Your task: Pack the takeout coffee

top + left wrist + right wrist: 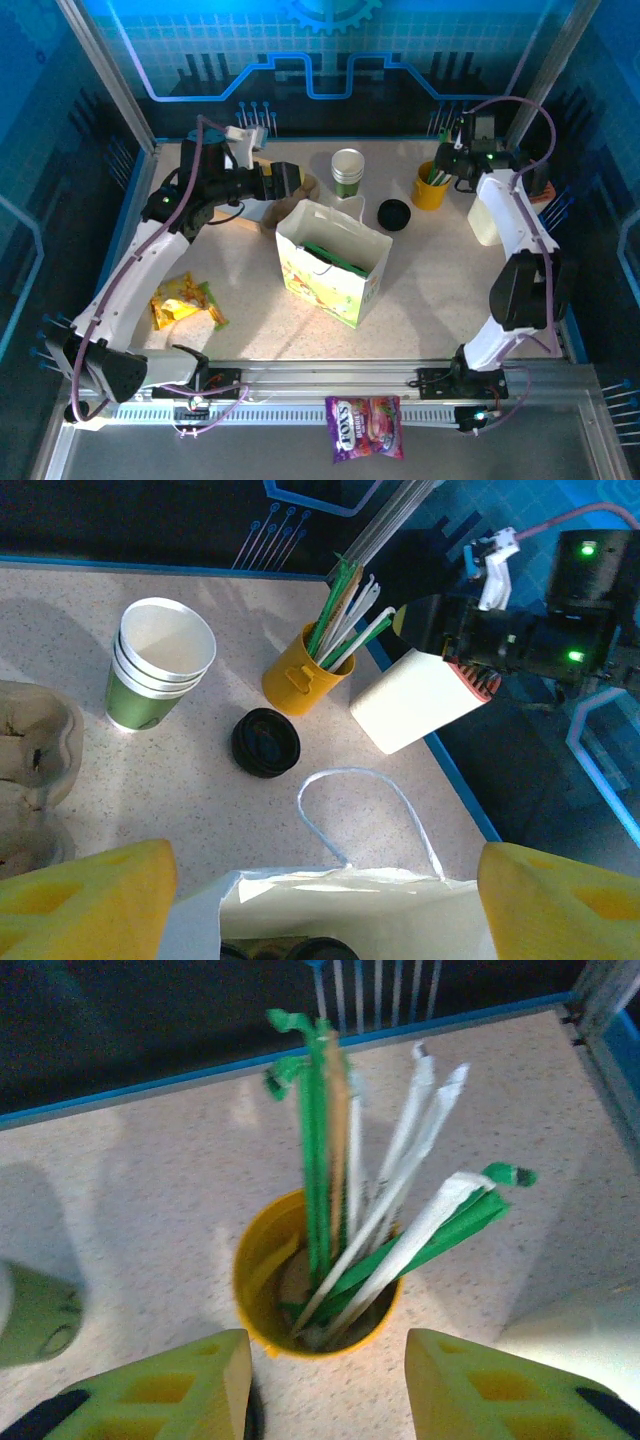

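My right gripper (325, 1380) is spread, the yellow straw cup (255, 1280) just ahead and below, straws (325, 1130) upright. The lidded coffee cups (322, 948) sit in the paper bag (400, 905) beneath my spread left gripper (325, 900).

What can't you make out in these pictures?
Inside the white flower-printed paper bag: top view, its own walls hide the contents; left wrist view, the bottom edge cuts two dark round shapes, perhaps lids.
The green paper cup: right wrist view, blurred, cut by the left edge.
The brown moulded cardboard tray: left wrist view, cut by the left edge.
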Available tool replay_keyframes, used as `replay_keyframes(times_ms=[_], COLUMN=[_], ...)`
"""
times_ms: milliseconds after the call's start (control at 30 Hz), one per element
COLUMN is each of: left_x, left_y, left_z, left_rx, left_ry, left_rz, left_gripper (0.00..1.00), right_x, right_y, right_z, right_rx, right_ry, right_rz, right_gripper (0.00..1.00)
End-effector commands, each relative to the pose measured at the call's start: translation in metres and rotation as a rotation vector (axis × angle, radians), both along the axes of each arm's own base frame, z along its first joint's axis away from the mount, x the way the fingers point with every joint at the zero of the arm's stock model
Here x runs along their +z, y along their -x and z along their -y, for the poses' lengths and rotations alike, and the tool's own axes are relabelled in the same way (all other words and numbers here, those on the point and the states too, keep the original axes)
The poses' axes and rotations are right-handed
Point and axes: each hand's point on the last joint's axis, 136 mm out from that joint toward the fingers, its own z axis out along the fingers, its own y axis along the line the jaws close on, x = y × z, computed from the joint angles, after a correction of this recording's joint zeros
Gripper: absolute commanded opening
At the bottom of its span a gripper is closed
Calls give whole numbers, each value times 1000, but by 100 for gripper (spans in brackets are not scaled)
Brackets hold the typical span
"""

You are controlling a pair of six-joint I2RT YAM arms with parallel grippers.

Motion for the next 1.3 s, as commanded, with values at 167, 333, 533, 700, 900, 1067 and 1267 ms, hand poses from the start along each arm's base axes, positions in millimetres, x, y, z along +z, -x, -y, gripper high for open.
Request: replay_keyframes(times_ms=[167,333,533,700,900,1067,1267], left_x=[6,3,0,-1,-2,-3,-4], left_y=[3,2,1,2,2,2,3], left_z=[4,6,6,5,5,5,5], left_rx=[-26,-31,-33,-34,-37,-38,-38], left_ry=[18,19,15,8,7,8,6], left_rz=[31,27,26,33,35,35,40], left_gripper=[80,80,80,80,80,80,80], right_x=[-13,-22,-31,-37,-31,-27,-25], right_y=[-25,-33,-36,-42,-43,-45,-48], right_z=[32,44,50,50,49,47,44], right_rx=[-113,-146,-159,-149,-134,-120,-98], right_ry=[58,90,94,52,43,29,8], right_rz=[-55,-75,-83,-80,-61,-41,-36], right_gripper=[46,46,45,36,24,15,9])
